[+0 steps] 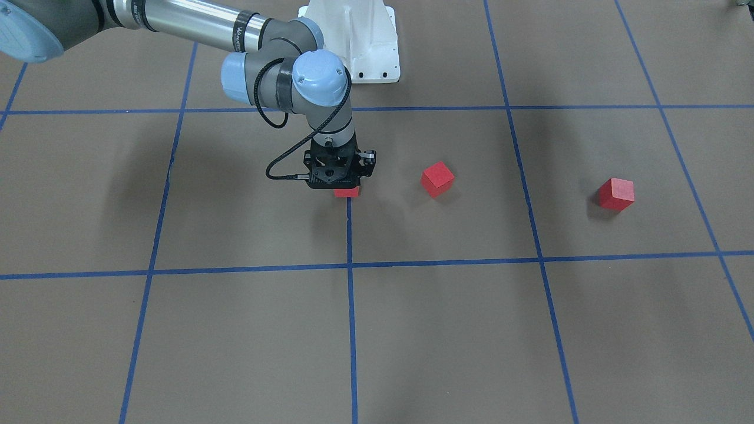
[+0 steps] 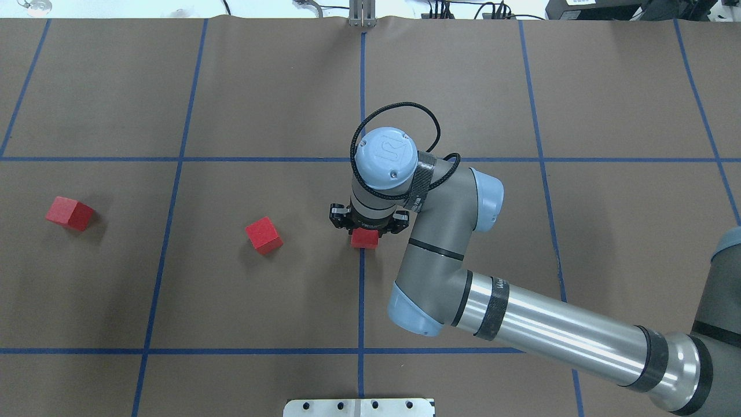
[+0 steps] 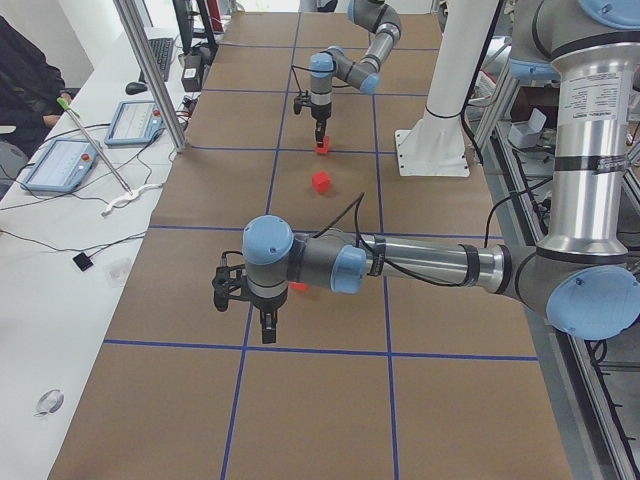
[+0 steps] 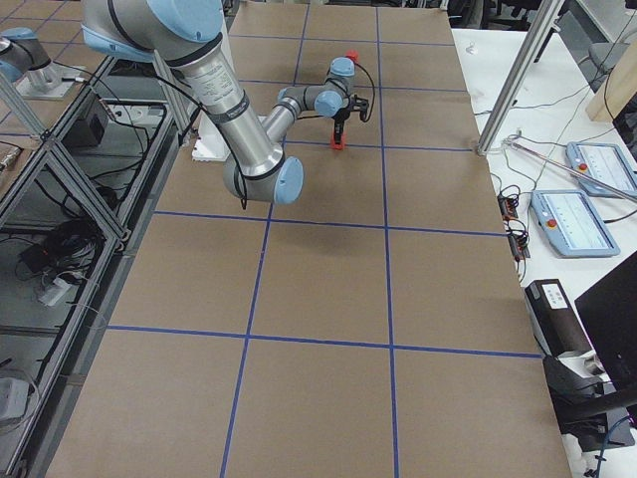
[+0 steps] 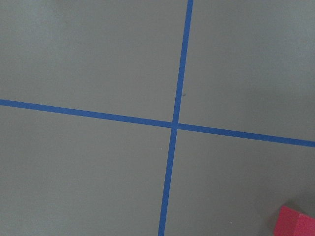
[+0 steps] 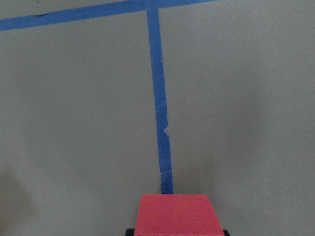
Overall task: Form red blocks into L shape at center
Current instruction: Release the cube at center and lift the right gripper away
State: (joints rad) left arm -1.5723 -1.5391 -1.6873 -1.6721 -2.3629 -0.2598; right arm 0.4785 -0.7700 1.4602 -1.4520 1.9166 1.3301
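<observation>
Three red blocks lie on the brown gridded table. My right gripper (image 2: 365, 231) points straight down at the centre line and is opening around one red block (image 2: 365, 238), which sits at the table surface; the right wrist view shows it (image 6: 173, 214) between the fingertips. A second red block (image 2: 263, 235) lies to its left, tilted to the grid. The third red block (image 2: 69, 213) lies far left. My left gripper (image 3: 265, 325) shows only in the exterior left view, hovering above the table; I cannot tell whether it is open or shut. The left wrist view catches one block's corner (image 5: 295, 223).
Blue tape lines (image 2: 362, 301) divide the table into large squares. The white robot base plate (image 1: 368, 41) stands at the table's robot-side edge. A side bench with tablets (image 3: 60, 165) and a metal post (image 3: 150, 70) stand beyond the far edge.
</observation>
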